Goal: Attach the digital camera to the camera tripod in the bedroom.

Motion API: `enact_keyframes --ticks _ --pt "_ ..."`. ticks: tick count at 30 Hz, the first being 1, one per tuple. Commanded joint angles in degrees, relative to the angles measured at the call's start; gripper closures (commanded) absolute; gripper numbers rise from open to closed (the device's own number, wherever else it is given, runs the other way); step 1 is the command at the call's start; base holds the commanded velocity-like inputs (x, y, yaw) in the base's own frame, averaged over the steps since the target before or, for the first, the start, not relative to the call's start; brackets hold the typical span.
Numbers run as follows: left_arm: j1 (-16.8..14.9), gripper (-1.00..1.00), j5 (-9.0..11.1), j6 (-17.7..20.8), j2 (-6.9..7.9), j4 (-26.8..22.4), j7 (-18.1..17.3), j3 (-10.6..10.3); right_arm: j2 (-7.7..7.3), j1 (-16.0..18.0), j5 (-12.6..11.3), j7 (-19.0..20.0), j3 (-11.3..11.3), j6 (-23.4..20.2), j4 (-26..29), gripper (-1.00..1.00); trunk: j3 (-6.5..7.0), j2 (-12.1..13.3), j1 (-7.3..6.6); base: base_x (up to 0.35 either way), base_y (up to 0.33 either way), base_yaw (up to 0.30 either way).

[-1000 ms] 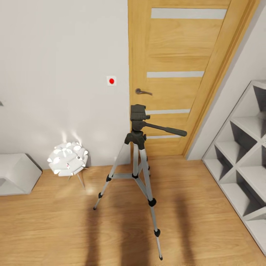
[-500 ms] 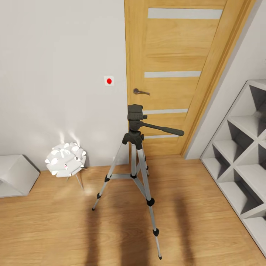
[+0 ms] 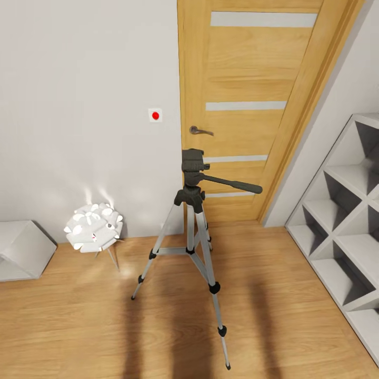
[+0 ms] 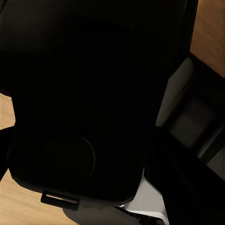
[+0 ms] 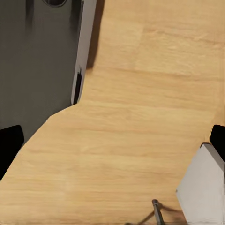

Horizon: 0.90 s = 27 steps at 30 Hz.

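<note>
Three silver-grey legs were seen spread on the wood plank floor (image 3: 79, 326), carrying the camera tripod (image 3: 196, 239) upright before the wooden door (image 3: 247, 105), its black head topped by nothing and its pan handle pointed toward the white cube shelves (image 3: 342, 231). A white flower-shaped lamp (image 3: 93, 227) was lit near the pale grey wall (image 3: 79, 105). A dark boxy object, likely the digital camera (image 4: 79, 108), was pressed close before the left wrist lens; whether the left end effector was clamped on it could not be told. The right end effector (image 5: 112, 140) was held wide apart, holding nothing, over floor.
</note>
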<state>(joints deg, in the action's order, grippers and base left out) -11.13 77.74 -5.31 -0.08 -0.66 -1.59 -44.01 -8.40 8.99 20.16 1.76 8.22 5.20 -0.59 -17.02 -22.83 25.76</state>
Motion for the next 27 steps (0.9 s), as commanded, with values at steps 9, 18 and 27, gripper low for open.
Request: enact_keyframes --ticks 9,18,27 --pt "-0.03 1.0 0.57 -0.14 -0.01 0.05 -0.26 -0.45 1.18 -1.25 1.69 0.24 0.04 -2.68 2.83 -1.0 -0.09 -0.09 0.03 0.0 0.0 0.0" --pt "-0.03 1.0 0.57 -0.14 -0.01 0.05 -0.26 -0.43 4.07 0.19 1.29 3.07 0.02 -5.56 5.74 -1.0 -0.09 -0.09 0.03 0.0 0.0 0.0" --pt "-0.03 1.0 0.56 -0.14 -0.01 0.05 -0.26 -0.46 6.55 2.67 1.46 5.96 -0.35 -8.45 8.66 -1.0 -0.09 -0.09 0.03 0.0 0.0 0.0"
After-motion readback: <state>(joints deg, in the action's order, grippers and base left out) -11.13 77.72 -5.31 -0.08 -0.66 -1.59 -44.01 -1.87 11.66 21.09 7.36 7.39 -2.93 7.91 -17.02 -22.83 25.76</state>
